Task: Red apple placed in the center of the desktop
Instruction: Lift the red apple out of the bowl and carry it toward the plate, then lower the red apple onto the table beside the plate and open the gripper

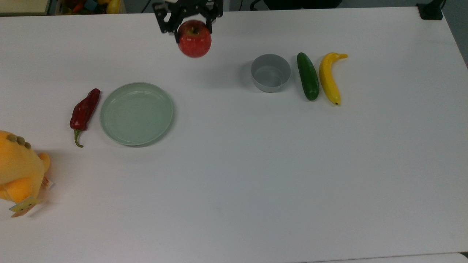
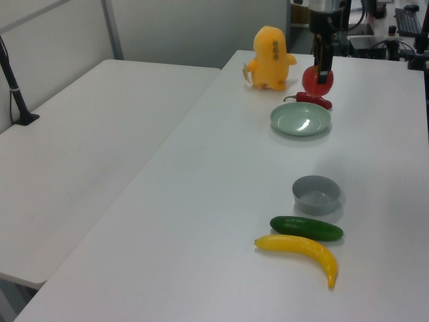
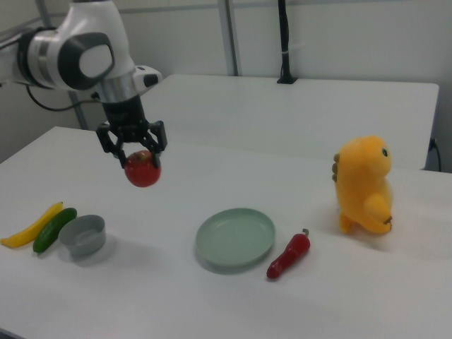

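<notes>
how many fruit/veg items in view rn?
4. Red apple held in the gripper above the desktop; chili pepper beside the green plate; cucumber and banana side by side next to the grey bowl.
</notes>
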You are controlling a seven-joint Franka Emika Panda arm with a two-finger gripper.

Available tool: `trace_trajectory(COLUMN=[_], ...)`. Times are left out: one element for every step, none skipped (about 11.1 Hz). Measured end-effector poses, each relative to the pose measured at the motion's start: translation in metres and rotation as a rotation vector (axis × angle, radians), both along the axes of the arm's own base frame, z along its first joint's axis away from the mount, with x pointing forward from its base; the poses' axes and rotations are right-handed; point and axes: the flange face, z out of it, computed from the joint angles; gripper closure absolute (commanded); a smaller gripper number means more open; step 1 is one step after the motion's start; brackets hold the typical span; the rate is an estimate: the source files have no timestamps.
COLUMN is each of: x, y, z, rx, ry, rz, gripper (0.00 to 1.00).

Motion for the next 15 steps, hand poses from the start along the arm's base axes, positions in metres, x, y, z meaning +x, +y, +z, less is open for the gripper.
trace_trajectory(x=[0.011,0.020,0.029,0.037,0.042,0.046,0.048,0.050,0.053,0.057,0.060,0.061,0.062,0.063,0.063], y=[-0.003,-0.003,-0.003,-0.004,-0.007,-0.011,-0.014,-0.014,-0.013,-0.010,-0.006,-0.003,-0.001,0.001,0.003], z=[-0.018,-0.039,-0.060,-0.077,-0.092,-0.106,-0.120,-0.135,-0.150,-0.165,-0.181,-0.193,-0.201,-0.200,-0.200], rx=[-0.003,-0.007,-0.011,0.006,0.038,0.058,0.062,0.059,0.055,0.052,0.049,0.051,0.071,0.097,0.112], ry=[-0.025,-0.041,-0.055,-0.069,-0.079,-0.088,-0.090,-0.091,-0.098,-0.109,-0.111,-0.105,-0.099,-0.104,-0.104], rz=[-0.007,-0.009,-0.008,-0.007,0.000,0.008,0.010,0.010,0.011,0.012,0.016,0.015,-0.001,-0.020,-0.031], gripper=[0.89,0.89,0.89,0.89,0.89,0.89,0.89,0.89,0.87,0.83,0.69,0.38,0.19,0.04,0.00])
